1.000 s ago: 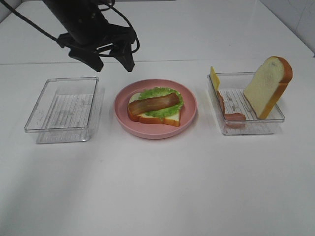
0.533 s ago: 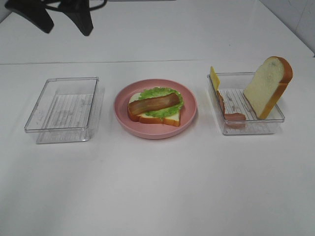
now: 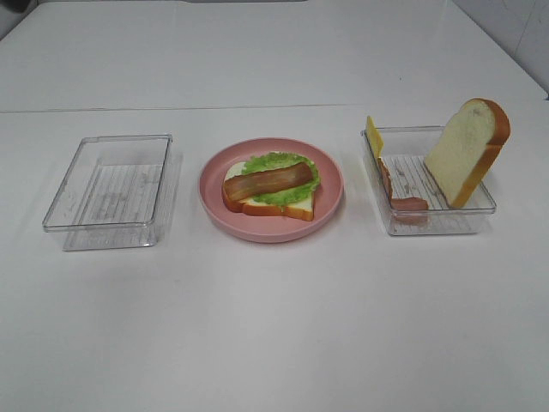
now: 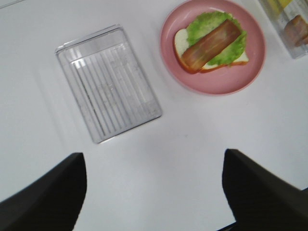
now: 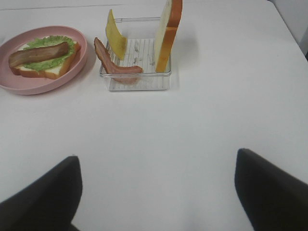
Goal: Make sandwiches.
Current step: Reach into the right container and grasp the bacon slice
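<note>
An open sandwich lies on the round pink plate (image 3: 211,184) at the table's middle: a white bread slice (image 3: 292,209), green lettuce (image 3: 276,160) and a brown bacon strip (image 3: 268,180) on top. In the clear tray (image 3: 429,225) to the right, a second bread slice (image 3: 467,150) leans upright, with yellow cheese (image 3: 373,136) and a bacon strip (image 3: 408,203). Neither gripper shows in the exterior view. My left gripper (image 4: 154,192) is open and empty, high above the table away from the sandwich (image 4: 211,43). My right gripper (image 5: 156,192) is open and empty, well short of the tray (image 5: 139,83).
An empty clear tray (image 3: 107,225) stands left of the plate and also shows in the left wrist view (image 4: 108,84). The right wrist view shows the cheese (image 5: 115,39), bacon (image 5: 113,65) and upright bread (image 5: 168,33). Bare white table lies in front.
The left arm, above the table behind the plate a second ago, has drawn back up and to the left and left the exterior view. The food and trays have not moved.
</note>
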You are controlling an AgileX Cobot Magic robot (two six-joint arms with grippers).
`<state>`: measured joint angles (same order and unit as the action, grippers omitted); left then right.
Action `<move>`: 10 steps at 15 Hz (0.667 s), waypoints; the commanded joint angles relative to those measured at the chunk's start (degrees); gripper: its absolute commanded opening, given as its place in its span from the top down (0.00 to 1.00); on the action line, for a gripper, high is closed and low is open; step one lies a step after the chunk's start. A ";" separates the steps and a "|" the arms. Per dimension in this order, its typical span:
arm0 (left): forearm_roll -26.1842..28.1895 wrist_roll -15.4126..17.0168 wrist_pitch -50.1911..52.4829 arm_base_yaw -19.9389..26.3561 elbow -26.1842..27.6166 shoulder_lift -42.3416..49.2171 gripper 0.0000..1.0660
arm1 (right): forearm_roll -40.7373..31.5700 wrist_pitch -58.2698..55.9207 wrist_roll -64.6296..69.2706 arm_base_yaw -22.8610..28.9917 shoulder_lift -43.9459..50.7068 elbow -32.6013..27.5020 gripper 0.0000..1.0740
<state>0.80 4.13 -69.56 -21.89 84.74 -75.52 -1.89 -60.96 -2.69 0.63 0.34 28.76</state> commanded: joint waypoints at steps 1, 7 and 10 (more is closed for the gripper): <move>-1.66 0.29 -4.13 0.17 -6.47 6.47 0.30 | 0.00 0.63 0.06 -0.40 0.69 -0.17 0.25; -1.55 0.97 -2.98 0.17 -30.25 37.99 0.30 | 0.00 0.63 0.11 -0.40 0.69 -0.17 0.25; -1.20 0.97 -3.61 0.17 -38.90 55.98 0.30 | -0.23 0.63 0.11 -0.40 0.69 -0.17 0.25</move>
<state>-0.57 4.58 -69.73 -21.89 46.35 -20.57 -1.89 -60.96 -2.69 0.63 0.34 28.76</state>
